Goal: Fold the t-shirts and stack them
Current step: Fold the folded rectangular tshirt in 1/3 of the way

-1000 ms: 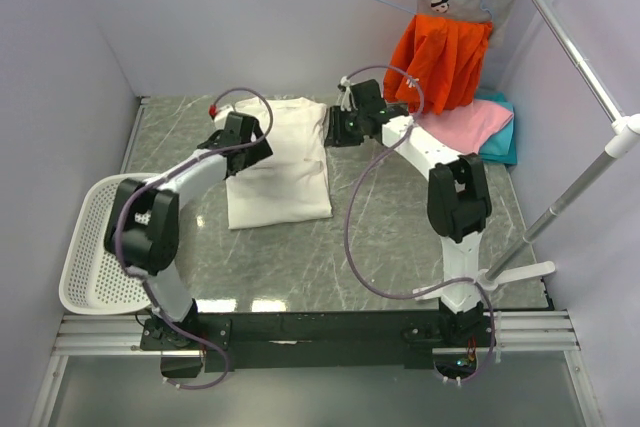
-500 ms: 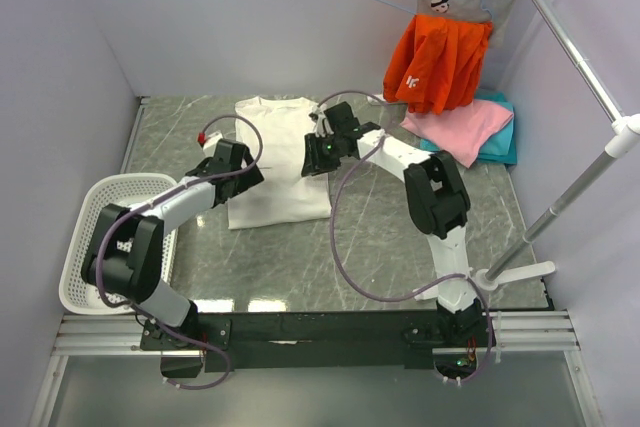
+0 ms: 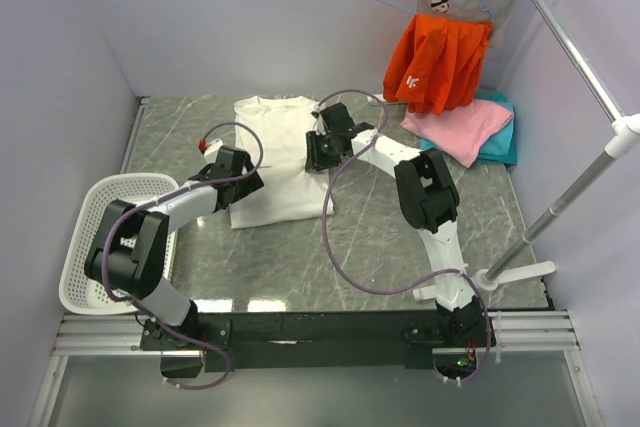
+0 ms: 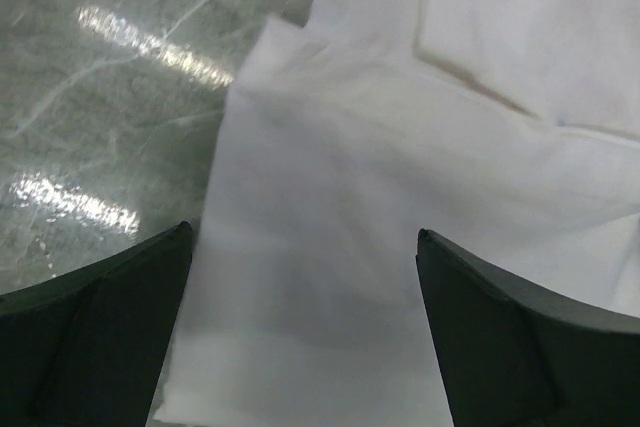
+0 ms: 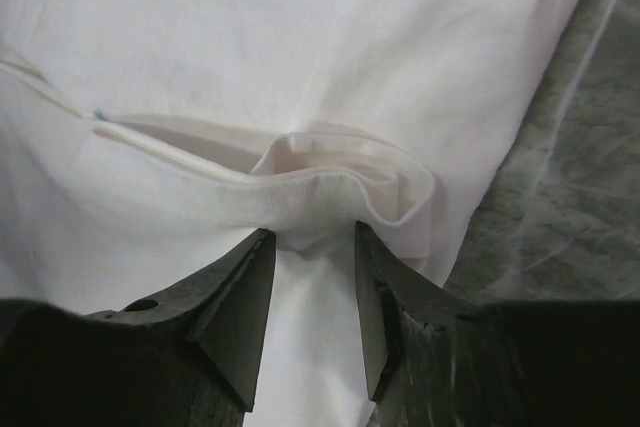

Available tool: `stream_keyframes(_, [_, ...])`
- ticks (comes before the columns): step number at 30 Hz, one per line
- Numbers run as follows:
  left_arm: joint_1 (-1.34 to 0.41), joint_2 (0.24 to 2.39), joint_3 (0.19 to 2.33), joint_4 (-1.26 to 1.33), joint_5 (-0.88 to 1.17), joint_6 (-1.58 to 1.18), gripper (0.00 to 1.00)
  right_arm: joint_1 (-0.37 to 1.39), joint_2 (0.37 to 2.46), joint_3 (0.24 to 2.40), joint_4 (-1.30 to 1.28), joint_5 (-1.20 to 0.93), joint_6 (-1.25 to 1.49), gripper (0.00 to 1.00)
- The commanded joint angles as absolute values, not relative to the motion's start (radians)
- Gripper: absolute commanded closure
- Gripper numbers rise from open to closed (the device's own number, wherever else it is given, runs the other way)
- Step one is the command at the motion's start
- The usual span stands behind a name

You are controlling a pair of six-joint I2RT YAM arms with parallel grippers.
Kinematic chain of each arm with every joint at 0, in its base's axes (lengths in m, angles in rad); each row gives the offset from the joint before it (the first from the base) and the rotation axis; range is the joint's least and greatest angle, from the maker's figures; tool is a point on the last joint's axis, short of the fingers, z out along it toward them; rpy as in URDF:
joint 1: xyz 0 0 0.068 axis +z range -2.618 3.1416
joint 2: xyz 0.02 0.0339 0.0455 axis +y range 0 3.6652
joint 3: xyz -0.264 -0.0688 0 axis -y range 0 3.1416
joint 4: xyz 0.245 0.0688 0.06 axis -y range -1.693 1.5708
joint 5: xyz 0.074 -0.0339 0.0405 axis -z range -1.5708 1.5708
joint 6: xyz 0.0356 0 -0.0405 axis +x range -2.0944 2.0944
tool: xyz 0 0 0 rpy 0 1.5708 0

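Both arms had shifted since the earlier frame: the right arm had come down at the right edge of the white t-shirt [image 3: 280,147], and the left claw [image 3: 246,179] had drawn back toward the shirt's near left corner. The collar end of the shirt still lay exposed at the far side.

White t-shirt: lying flat on the worktop at centre rear, partly folded, with layered edges visible in both wrist views.

Left claw [image 4: 302,232]: jaws spread fully apart, nothing between them. It hovered just above the shirt's left border [image 4: 400,147], where the cloth met bare worktop [image 4: 100,97].

Right claw [image 5: 312,237]: jaws roughly half closed. A raised, puckered fold of the white t-shirt [image 5: 300,47] stood between the fingertips [image 5: 240,297], and creases ran out from that spot; it was not pinched.

Pink t-shirt [image 3: 460,127]: lying at the far right of the worktop, on top of the teal t-shirt [image 3: 505,142], well apart from both claws.

Other items noted: an orange garment [image 3: 440,62] hung on a hanger above that pair. A white basket [image 3: 80,247] sat at the left edge, near the left arm.
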State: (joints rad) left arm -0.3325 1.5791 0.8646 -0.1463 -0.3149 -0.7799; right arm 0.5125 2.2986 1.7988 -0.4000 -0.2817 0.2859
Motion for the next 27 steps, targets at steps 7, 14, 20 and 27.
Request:
stream_keyframes(7, [-0.330,1.408,0.732,-0.175,-0.402,-0.839,0.01,0.473,2.105,1.577,-0.318,-0.017,0.262,0.50])
stream_keyframes(14, [-0.330,1.361,0.687,-0.210,-0.365,-0.871,0.01,0.442,1.925,1.413,-0.287,-0.165,0.261,0.46])
stream_keyframes(20, [-0.330,1.333,0.600,-0.143,-0.253,-0.896,0.01,0.384,1.902,1.298,-0.259,-0.356,0.302,0.46])
stream_keyframes(27, [-0.330,1.325,0.514,-0.008,-0.097,-0.871,0.00,0.307,1.914,1.204,-0.216,-0.581,0.336,0.46])
